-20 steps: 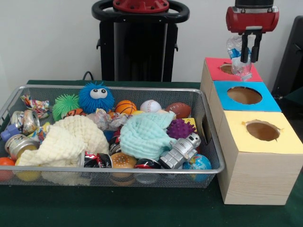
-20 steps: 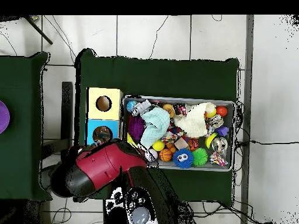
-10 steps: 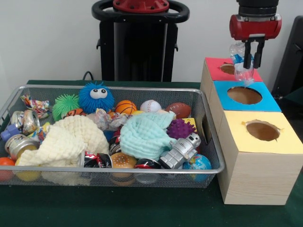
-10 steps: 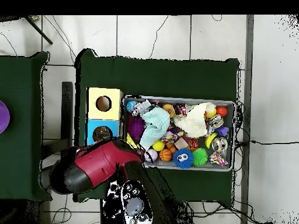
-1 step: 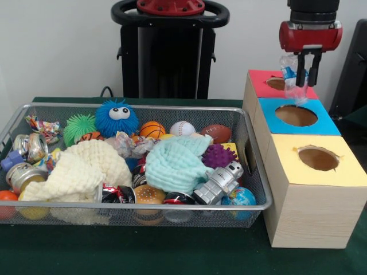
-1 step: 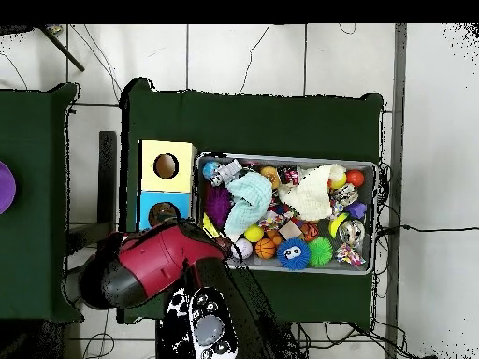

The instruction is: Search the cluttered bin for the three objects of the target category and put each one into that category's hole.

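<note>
Where crinkly clear plastic bottle hangs, gripper clamped

White wall; pale tiled floor; green table cloth.

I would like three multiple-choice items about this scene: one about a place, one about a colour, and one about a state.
1. Where is the tool?
A. over the wire bin
B. above the blue box
C. above the yellow box

2. What colour is the box nearest the camera in the front view?
A. yellow
B. blue
C. red

3. What is the state of the tool?
A. open and empty
B. shut on a white cloth
C. shut on a crumpled plastic bottle

Key: 1 B, because the tool hangs over the blue box in the middle of the row. 2 A, because the yellow box stands in front of the blue box. 3 C, because the crumpled plastic bottle sits between the fingers, above the hole.
</note>
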